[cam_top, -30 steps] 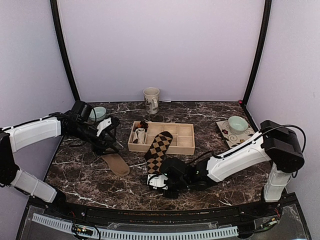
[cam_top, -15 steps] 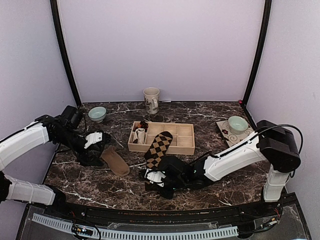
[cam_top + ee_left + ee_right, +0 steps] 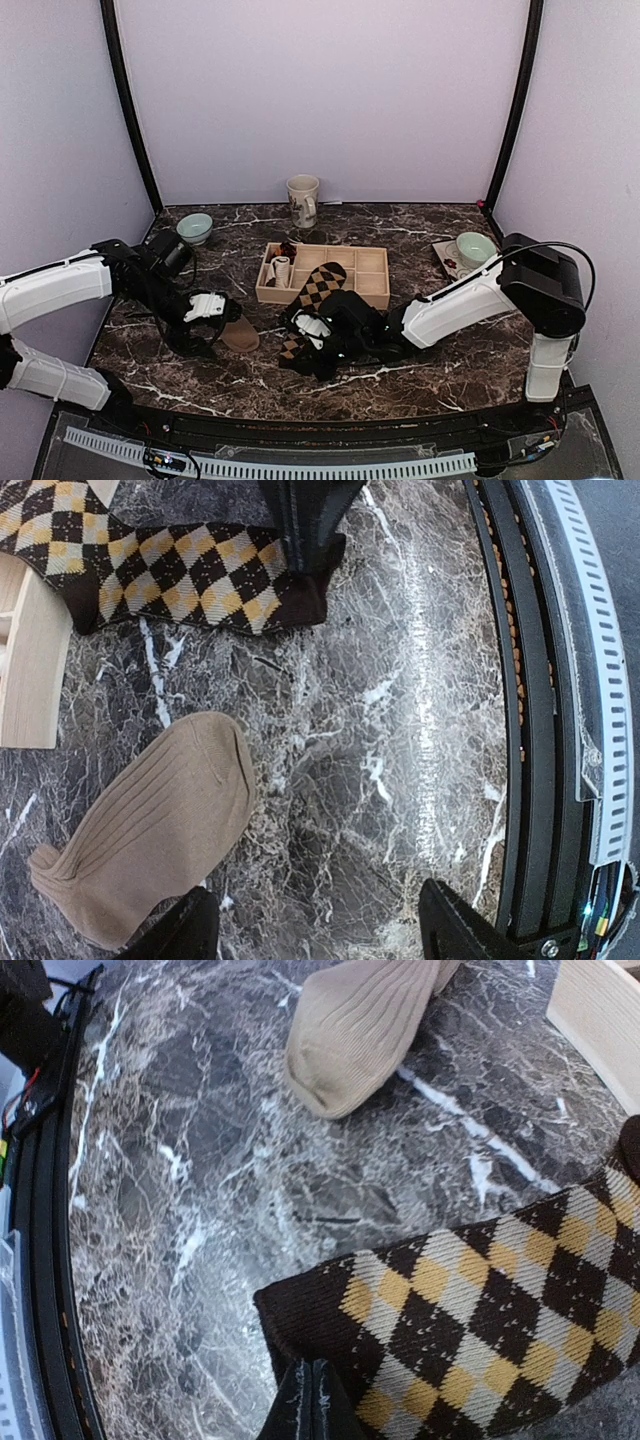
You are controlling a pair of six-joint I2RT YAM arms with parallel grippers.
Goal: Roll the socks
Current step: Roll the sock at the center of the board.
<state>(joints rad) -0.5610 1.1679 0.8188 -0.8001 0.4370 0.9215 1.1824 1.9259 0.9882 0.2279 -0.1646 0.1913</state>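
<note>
Right pincer point(image 3: 310, 1400) pinching knit argyle sock point(image 3: 480, 1320) hem, left pincer point(image 3: 315, 930) spread over ribbed tan sock point(image 3: 150, 840)

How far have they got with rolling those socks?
Nothing is rolled yet. In hand: the right gripper is pinched shut on the end of the argyle sock; the left gripper hangs open by the tan sock, which lies flat. Left: rolling both.

The white-and-black left arm point(image 3: 60, 285) reaches in low from the side. Its black two-finger left gripper point(image 3: 315, 930) points down with jaws spread wide, holding nothing. The white-and-black right arm point(image 3: 450, 305) stretches low across the front (elbow well out), and its black right gripper point(image 3: 310, 1395) is pinched tight on the cuff of the dark brown argyle sock point(image 3: 480, 1310).
</note>
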